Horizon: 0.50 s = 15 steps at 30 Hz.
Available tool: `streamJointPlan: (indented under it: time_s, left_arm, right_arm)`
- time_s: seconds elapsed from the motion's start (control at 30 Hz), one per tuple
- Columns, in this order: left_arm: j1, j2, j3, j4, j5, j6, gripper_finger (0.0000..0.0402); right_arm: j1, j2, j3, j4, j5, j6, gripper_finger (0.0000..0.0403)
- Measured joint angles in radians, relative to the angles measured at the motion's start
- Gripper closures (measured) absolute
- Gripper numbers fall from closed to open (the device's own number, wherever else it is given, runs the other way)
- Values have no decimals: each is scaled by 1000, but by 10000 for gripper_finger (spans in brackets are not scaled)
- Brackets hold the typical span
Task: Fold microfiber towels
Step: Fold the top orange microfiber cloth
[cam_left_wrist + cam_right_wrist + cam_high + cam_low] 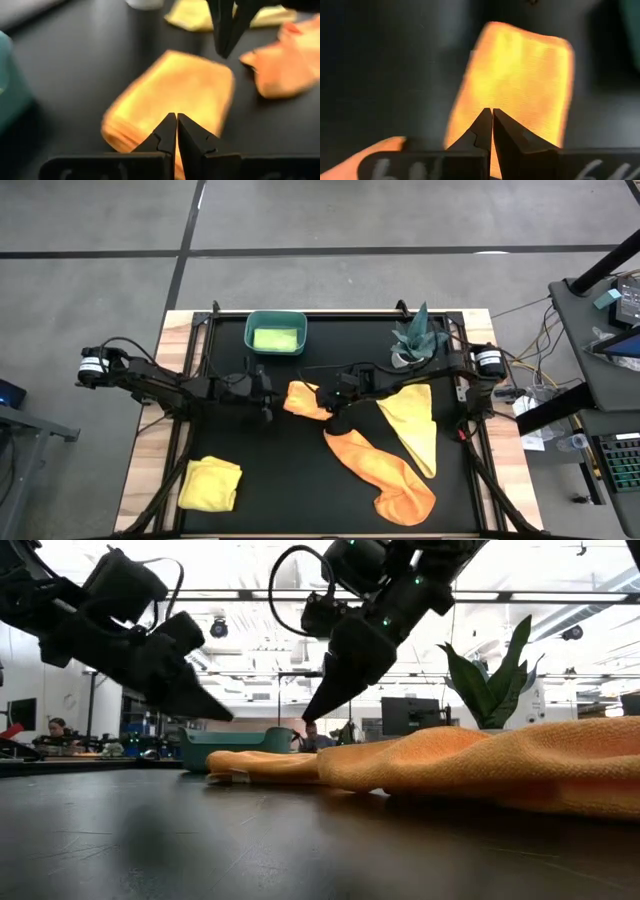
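Folded orange towel, frame centre, between my two grippers.
Left gripper and right gripper are both closed, holding nothing; I fear a fingertip snagging and dragging the fold open.

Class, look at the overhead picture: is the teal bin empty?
No. The teal bin at the back of the table holds a lime green towel lying inside it.

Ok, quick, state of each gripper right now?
Left gripper: shut, holding nothing, above the folded orange towel.
Right gripper: shut, holding nothing, above the same towel.
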Motion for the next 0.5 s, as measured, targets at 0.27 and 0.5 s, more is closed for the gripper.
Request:
streamJointPlan:
  time_s: [0.27,0.5]
  left_arm:
    - [1,119,35,151,-168,85,401]
    - [5,306,127,153,-170,85,401]
  right_arm:
    - [-4,-4,-3,-66,126,90,394]
    - [-2,43,-22,-38,125,144,394]
